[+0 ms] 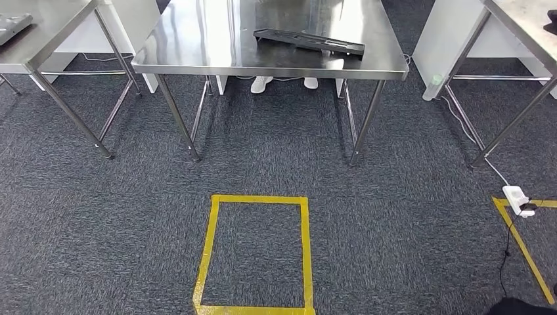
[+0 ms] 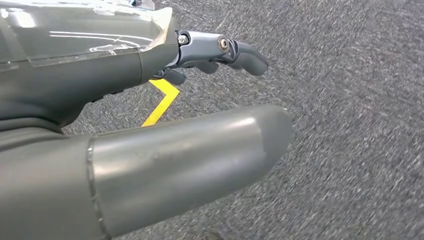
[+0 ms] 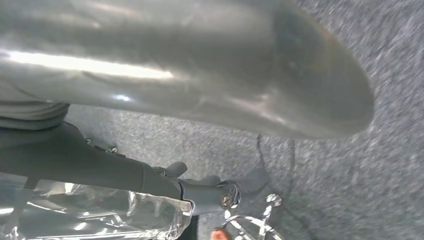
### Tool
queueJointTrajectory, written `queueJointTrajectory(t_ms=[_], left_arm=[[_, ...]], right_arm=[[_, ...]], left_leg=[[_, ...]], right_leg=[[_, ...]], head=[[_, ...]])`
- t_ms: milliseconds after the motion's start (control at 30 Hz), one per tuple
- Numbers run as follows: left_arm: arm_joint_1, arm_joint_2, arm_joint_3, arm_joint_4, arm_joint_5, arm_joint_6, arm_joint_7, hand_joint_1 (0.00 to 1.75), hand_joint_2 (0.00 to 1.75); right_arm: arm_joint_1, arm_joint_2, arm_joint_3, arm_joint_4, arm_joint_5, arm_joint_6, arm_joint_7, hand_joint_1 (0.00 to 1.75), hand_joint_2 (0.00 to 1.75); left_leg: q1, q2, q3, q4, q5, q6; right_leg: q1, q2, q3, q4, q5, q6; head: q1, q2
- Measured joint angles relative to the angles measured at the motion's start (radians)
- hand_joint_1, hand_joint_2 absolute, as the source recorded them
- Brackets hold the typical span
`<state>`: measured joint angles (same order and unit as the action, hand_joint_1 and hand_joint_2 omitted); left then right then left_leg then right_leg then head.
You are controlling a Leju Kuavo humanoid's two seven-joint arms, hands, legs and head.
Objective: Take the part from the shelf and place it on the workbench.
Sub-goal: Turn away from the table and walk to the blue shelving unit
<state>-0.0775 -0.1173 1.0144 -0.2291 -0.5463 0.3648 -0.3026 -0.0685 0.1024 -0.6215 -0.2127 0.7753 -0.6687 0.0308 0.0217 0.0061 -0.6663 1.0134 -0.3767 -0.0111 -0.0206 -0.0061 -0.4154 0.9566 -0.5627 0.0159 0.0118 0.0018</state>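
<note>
A long flat black part (image 1: 309,41) lies on the steel workbench (image 1: 197,46) straight ahead, near its front right edge. My left hand (image 2: 190,155) hangs over the grey carpet with its fingers (image 2: 242,54) stretched out and nothing in them. My right hand (image 3: 210,75) also hangs above the carpet. Its dark fingers (image 3: 212,189) lie fairly straight and hold nothing. Both hands are far from the workbench.
A yellow tape rectangle (image 1: 211,243) marks the carpet in front of me. Steel tables stand at the left (image 1: 39,39) and right (image 1: 519,20). A person's white shoes (image 1: 261,83) show under the workbench. A white power strip (image 1: 517,199) and cable lie at the right.
</note>
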Motion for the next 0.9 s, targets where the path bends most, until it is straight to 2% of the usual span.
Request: queueJointTrajectory(t_ms=[33, 100, 133, 167, 200, 233, 300, 333, 367, 400, 467, 500, 567, 633, 667, 700, 733, 767, 800, 833, 867, 900], left_arm=[[0.001, 0.000, 0.000, 0.000, -0.003, 0.000, 0.002, 0.00, 0.00], [0.000, 0.002, -0.001, 0.001, -0.008, 0.001, 0.005, 0.00, 0.00], [0.000, 0.003, -0.001, 0.001, -0.009, 0.002, 0.006, 0.00, 0.00], [0.000, 0.004, -0.001, 0.001, -0.009, 0.002, 0.006, 0.00, 0.00], [0.000, 0.005, -0.001, 0.001, -0.010, 0.003, 0.007, 0.00, 0.00], [0.000, 0.006, -0.001, 0.001, -0.010, 0.004, 0.007, 0.00, 0.00], [-0.001, 0.006, -0.001, 0.001, -0.010, 0.006, 0.007, 0.00, 0.00], [-0.004, 0.006, -0.001, 0.001, -0.010, 0.007, 0.007, 0.00, 0.00], [-0.006, 0.007, -0.001, 0.001, -0.010, 0.008, 0.007, 0.00, 0.00], [-0.008, 0.007, -0.001, 0.001, -0.010, 0.009, 0.008, 0.00, 0.00], [-0.009, 0.006, -0.001, 0.001, -0.007, 0.012, 0.008, 0.00, 0.00], [-0.008, 0.006, -0.001, 0.001, -0.005, 0.012, 0.009, 0.00, 0.00], [-0.009, 0.005, -0.001, 0.001, -0.003, 0.013, 0.009, 0.00, 0.00], [-0.010, 0.005, -0.001, 0.001, -0.002, 0.013, 0.010, 0.00, 0.00], [-0.009, 0.005, -0.001, 0.001, -0.002, 0.013, 0.010, 0.00, 0.00], [-0.009, 0.004, -0.001, 0.002, -0.002, 0.013, 0.010, 0.00, 0.00], [-0.009, 0.003, -0.001, 0.002, -0.002, 0.013, 0.010, 0.00, 0.00], [-0.009, 0.002, -0.001, 0.002, -0.002, 0.013, 0.010, 0.00, 0.00], [-0.009, 0.000, -0.001, 0.002, -0.002, 0.013, 0.010, 0.00, 0.00], [-0.009, 0.000, -0.001, 0.002, -0.002, 0.013, 0.010, 0.00, 0.00], [-0.009, -0.001, -0.001, 0.002, -0.002, 0.013, 0.010, 0.00, 0.00], [-0.009, -0.001, -0.001, 0.003, -0.002, 0.013, 0.010, 0.00, 0.00]], right_arm=[[0.000, 0.000, -0.001, 0.000, 0.000, -0.002, 0.004, 0.00, 0.00], [0.002, 0.000, -0.002, 0.000, 0.002, -0.004, 0.010, 0.00, 0.00], [0.003, 0.000, -0.003, 0.000, 0.002, -0.004, 0.010, 0.00, 0.00], [0.004, 0.001, -0.005, 0.000, 0.002, -0.005, 0.010, 0.00, 0.00], [0.005, 0.001, -0.007, 0.000, 0.002, -0.005, 0.009, 0.00, 0.00], [0.006, 0.001, -0.009, 0.000, 0.002, -0.005, 0.007, 0.00, 0.00], [0.006, 0.001, -0.011, 0.000, 0.003, -0.005, 0.004, 0.00, 0.00], [0.005, 0.002, -0.012, 0.000, 0.004, -0.005, 0.002, 0.00, 0.00], [0.004, 0.002, -0.013, 0.000, 0.007, -0.004, 0.000, 0.00, 0.00], [0.002, 0.002, -0.014, 0.000, 0.010, -0.004, -0.001, 0.00, 0.00], [0.000, 0.002, -0.015, 0.001, 0.017, -0.004, -0.004, 0.00, 0.00], [-0.001, 0.002, -0.015, 0.001, 0.020, -0.004, -0.006, 0.00, 0.00], [-0.001, 0.002, -0.015, 0.001, 0.025, -0.003, -0.008, 0.00, 0.00], [0.001, 0.001, -0.016, 0.001, 0.026, -0.002, -0.010, 0.00, 0.00], [0.003, 0.000, -0.016, 0.001, 0.026, -0.002, -0.011, 0.00, 0.00], [0.004, -0.001, -0.017, 0.001, 0.026, -0.002, -0.012, 0.00, 0.00], [0.004, -0.001, -0.017, 0.001, 0.026, -0.002, -0.013, 0.00, 0.00], [0.004, -0.002, -0.018, 0.001, 0.026, -0.002, -0.014, 0.00, 0.00], [0.004, -0.002, -0.018, 0.001, 0.026, -0.002, -0.014, 0.00, 0.00], [0.004, -0.003, -0.018, 0.001, 0.026, -0.002, -0.014, 0.00, 0.00], [0.004, -0.003, -0.018, 0.001, 0.026, -0.002, -0.015, 0.00, 0.00], [0.004, -0.002, -0.018, 0.001, 0.025, -0.002, -0.015, 0.00, 0.00]], left_leg=[[0.002, -0.001, -0.011, 0.031, -0.038, -0.003], [0.004, -0.004, -0.043, 0.149, -0.142, -0.008], [0.004, -0.004, -0.057, 0.214, -0.174, -0.009], [0.004, -0.004, -0.060, 0.260, -0.186, -0.010], [0.004, -0.004, -0.047, 0.272, -0.179, -0.010], [0.004, -0.003, -0.014, 0.243, -0.160, -0.008], [0.002, 0.016, 0.087, 0.109, -0.123, -0.002], [-0.002, 0.028, 0.125, 0.051, -0.117, 0.002], [-0.006, 0.037, 0.148, 0.011, -0.116, 0.007], [-0.011, 0.041, 0.153, -0.005, -0.120, 0.012], [-0.013, 0.028, 0.144, -0.015, -0.113, 0.027], [-0.011, 0.021, 0.141, -0.021, -0.107, 0.037], [-0.008, 0.008, 0.132, -0.030, -0.092, 0.054], [-0.011, -0.009, 0.118, -0.030, -0.082, 0.061], [-0.011, -0.019, 0.112, -0.029, -0.078, 0.060], [-0.011, -0.030, 0.107, -0.029, -0.073, 0.059], [-0.011, -0.040, 0.104, -0.029, -0.069, 0.056], [-0.011, -0.051, 0.102, -0.028, -0.066, 0.053], [-0.013, -0.062, 0.100, -0.026, -0.063, 0.048], [-0.015, -0.072, 0.097, -0.023, -0.060, 0.044], [-0.017, -0.080, 0.093, -0.020, -0.058, 0.038], [-0.018, -0.089, 0.089, -0.018, -0.055, 0.032]], right_leg=[[-0.002, -0.004, -0.008, 0.000, 0.010, -0.011], [0.001, -0.012, -0.025, 0.001, 0.026, -0.025], [0.004, -0.018, -0.034, 0.002, 0.033, -0.027], [0.006, -0.024, -0.042, 0.002, 0.038, -0.026], [0.008, -0.031, -0.049, 0.003, 0.042, -0.025], [0.008, -0.038, -0.053, 0.005, 0.045, -0.023], [0.011, -0.052, -0.059, 0.011, 0.045, -0.019], [0.013, -0.059, -0.061, 0.015, 0.045, -0.016], [0.017, -0.067, -0.062, 0.018, 0.046, -0.012], [0.019, -0.074, -0.063, 0.020, 0.048, -0.006], [0.021, -0.084, -0.065, 0.024, 0.049, 0.006], [0.020, -0.074, -0.073, 0.036, 0.041, 0.009], [0.017, -0.036, -0.113, 0.116, -0.007, 0.007], [0.012, -0.009, -0.173, 0.251, -0.067, 0.003], [0.010, -0.005, -0.192, 0.297, -0.081, 0.006], [0.009, -0.003, -0.196, 0.311, -0.079, 0.013], [0.008, 0.000, -0.177, 0.278, -0.060, 0.023], [0.005, 0.009, -0.142, 0.213, -0.032, 0.032], [0.002, 0.032, -0.104, 0.135, -0.005, 0.040], [0.000, 0.050, -0.074, 0.072, 0.017, 0.041], [-0.002, 0.065, -0.058, 0.034, 0.028, 0.037], [0.000, 0.071, -0.055, 0.020, 0.031, 0.030]], head=[[-0.001, 0.000], [-0.002, 0.000], [-0.002, 0.000], [-0.002, 0.000], [-0.003, 0.000], [-0.003, 0.000], [-0.003, 0.000], [-0.002, 0.000], [-0.001, 0.000], [-0.001, 0.000], [-0.001, 0.000], [-0.001, 0.000], [0.001, 0.000], [0.002, 0.000], [0.001, 0.000], [0.002, 0.000], [0.002, 0.000], [0.002, 0.000], [0.002, 0.000], [0.001, 0.000], [0.001, 0.000], [0.000, 0.000]])
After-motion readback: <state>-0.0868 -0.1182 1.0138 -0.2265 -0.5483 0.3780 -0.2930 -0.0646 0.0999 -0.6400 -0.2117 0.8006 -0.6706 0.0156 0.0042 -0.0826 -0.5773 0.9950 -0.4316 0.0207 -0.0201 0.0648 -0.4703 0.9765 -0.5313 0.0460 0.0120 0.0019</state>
